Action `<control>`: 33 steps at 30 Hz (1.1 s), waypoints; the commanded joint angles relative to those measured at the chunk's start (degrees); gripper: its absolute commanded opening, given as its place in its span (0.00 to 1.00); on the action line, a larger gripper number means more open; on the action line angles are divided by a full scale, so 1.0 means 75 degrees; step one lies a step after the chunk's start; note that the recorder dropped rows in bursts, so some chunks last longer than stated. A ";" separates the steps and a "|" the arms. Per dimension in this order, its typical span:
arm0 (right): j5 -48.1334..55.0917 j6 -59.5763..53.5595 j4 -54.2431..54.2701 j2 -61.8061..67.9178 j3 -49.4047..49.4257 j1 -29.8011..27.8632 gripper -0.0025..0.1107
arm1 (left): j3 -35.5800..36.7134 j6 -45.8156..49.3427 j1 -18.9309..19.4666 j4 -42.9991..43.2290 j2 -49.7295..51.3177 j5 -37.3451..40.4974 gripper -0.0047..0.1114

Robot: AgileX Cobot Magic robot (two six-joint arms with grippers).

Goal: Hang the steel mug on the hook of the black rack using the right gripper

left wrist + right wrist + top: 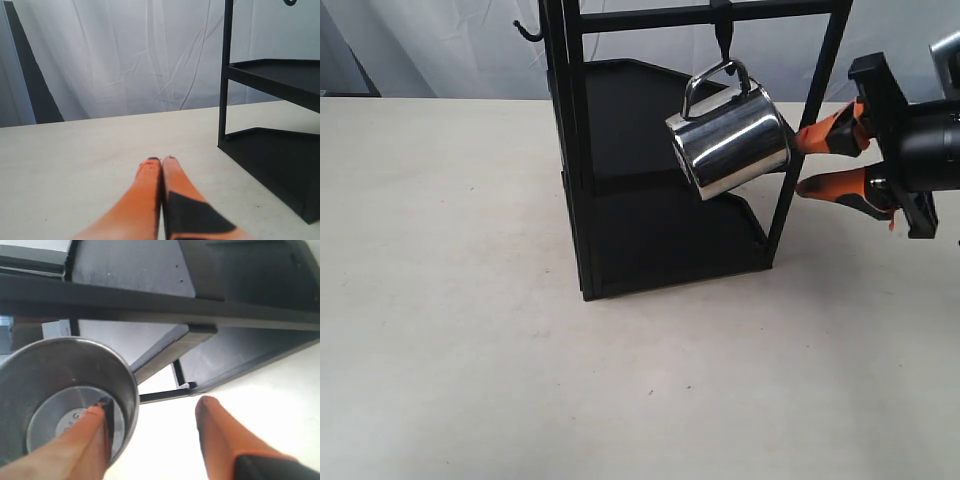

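Observation:
The steel mug [730,140] hangs tilted by its looped handle on the hook [724,42], under the top bar of the black rack [620,230]. My right gripper [801,164] is open just right of the mug, one orange fingertip near its side and the other lower. In the right wrist view the mug [60,385] shows its hollow round end. One finger [90,435] overlaps its rim and the other stands well apart, the gripper [154,404] open. The rack [200,315] fills the background. My left gripper [161,160] is shut and empty over the table.
A smaller stubby hook [527,32] sticks out from the rack's left post. The rack's post and shelves [270,150] stand right of the left gripper. White curtain [125,55] hangs behind the pale table [450,330].

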 commanded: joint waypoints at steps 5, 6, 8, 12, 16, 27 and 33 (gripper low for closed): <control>-0.0547 0.0457 -0.1359 -0.1213 -0.0007 -0.0042 0.46 | 0.0003 -0.0019 -0.0036 -0.0017 -0.0036 -0.0040 0.05; -0.0581 0.0457 -0.1587 -0.1444 -0.0007 -0.0042 0.45 | 0.0003 -0.0019 -0.0036 -0.0017 -0.0036 -0.0040 0.05; -0.0626 0.0499 -0.2113 -0.1933 -0.0007 -0.0042 0.42 | 0.0003 -0.0019 -0.0036 -0.0017 -0.0036 -0.0040 0.05; -0.0566 0.1373 -0.3726 -0.3179 -0.0007 -0.0042 0.21 | 0.0003 -0.0019 -0.0036 -0.0017 -0.0036 -0.0040 0.05; 0.0120 0.2029 -0.5021 -0.4529 -0.0007 -0.0042 0.02 | 0.0003 -0.0019 -0.0036 -0.0017 -0.0036 -0.0040 0.05; 0.0940 0.2027 -0.5295 -0.6471 -0.0007 -0.0042 0.03 | 0.0003 -0.0019 -0.0036 -0.0017 -0.0036 -0.0040 0.05; -0.2466 0.0260 -0.5115 -0.7959 0.1318 -0.0025 0.03 | 0.0003 -0.0019 -0.0036 -0.0017 -0.0036 -0.0040 0.05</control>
